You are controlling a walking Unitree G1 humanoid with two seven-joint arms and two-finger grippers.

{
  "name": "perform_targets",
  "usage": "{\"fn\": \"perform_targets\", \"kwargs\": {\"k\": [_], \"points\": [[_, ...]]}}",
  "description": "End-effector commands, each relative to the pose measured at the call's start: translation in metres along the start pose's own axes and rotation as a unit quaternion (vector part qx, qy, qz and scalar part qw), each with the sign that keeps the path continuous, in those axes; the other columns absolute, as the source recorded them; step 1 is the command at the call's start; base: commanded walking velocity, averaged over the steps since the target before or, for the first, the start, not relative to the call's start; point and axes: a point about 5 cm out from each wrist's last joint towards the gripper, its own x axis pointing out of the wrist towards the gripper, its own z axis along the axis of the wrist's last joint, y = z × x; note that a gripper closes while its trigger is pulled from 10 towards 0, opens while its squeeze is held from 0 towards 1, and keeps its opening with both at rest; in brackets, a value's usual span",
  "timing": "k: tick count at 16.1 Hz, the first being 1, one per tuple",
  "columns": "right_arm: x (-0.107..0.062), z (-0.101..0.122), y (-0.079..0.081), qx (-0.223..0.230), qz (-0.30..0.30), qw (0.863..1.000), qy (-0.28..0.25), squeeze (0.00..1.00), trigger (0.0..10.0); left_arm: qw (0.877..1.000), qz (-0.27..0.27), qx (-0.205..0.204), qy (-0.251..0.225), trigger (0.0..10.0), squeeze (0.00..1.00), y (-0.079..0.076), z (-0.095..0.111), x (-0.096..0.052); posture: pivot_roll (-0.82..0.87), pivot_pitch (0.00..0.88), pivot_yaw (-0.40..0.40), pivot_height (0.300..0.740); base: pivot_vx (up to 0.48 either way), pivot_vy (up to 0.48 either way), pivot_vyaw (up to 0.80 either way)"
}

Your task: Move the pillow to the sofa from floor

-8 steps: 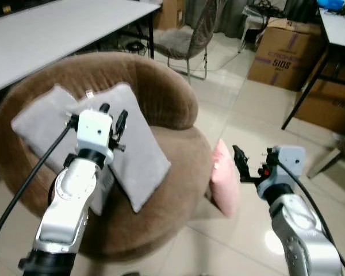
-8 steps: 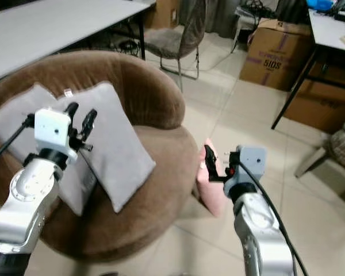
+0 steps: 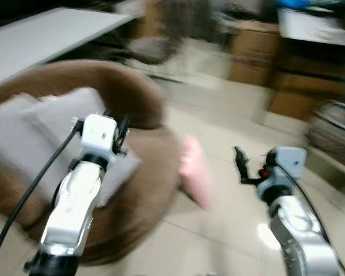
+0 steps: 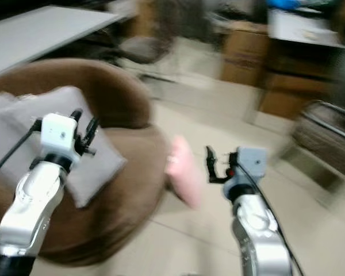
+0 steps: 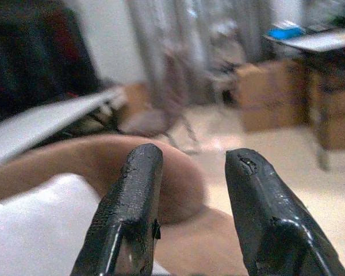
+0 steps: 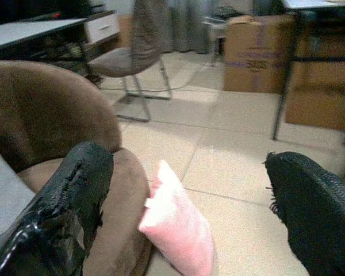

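While raised, right gripper beside pillow

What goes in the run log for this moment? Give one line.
pink pillow: on floor, leaning on brown sofa | right gripper: open, facing pillow, empty | left gripper: open over sofa | view: blurred

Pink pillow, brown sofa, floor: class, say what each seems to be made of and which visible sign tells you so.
Pink pillow: soft matte fabric over stuffing, probably; it bulges and has a small sewn tag. Brown sofa: plush, velvety upholstery, judging by its matte, fuzzy look. Floor: glossy pale tiles, likely ceramic; grout lines and reflections show.
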Motion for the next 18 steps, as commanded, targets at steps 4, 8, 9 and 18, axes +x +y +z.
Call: {"fn": "perform_targets", "kwargs": {"k": [4,8,9,18], "points": [[0.001,0.005,-0.002,-0.012,-0.003,1.0,-0.004,0.0,10.0,1.0,0.017,-0.003,0.003,10.0,0.24,0.003,0.0,0.001,0.02,0.0,0.026,0.74,0.0,0.0,-0.59],[0.007,0.007,0.008,-0.035,0.038,0.999,-0.006,0.0,10.0,1.0,0.022,0.001,-0.002,10.0,0.26,0.003,0.001,0.002,0.02,0.0,0.018,0.74,0.0,-0.196,0.2],[0.009,0.009,0.008,-0.038,0.042,0.998,-0.009,0.0,10.0,1.0,0.024,0.001,-0.002,10.0,0.26,0.002,0.002,0.002,0.03,0.0,0.015,0.74,0.0,-0.461,0.8],[0.02,0.015,0.005,-0.058,0.057,0.997,-0.016,0.0,10.0,0.999,0.034,0.0,0.001,10.0,0.26,0.003,0.0,0.0,0.04,0.0,-0.007,0.74,0.0,-0.464,0.8]]}}
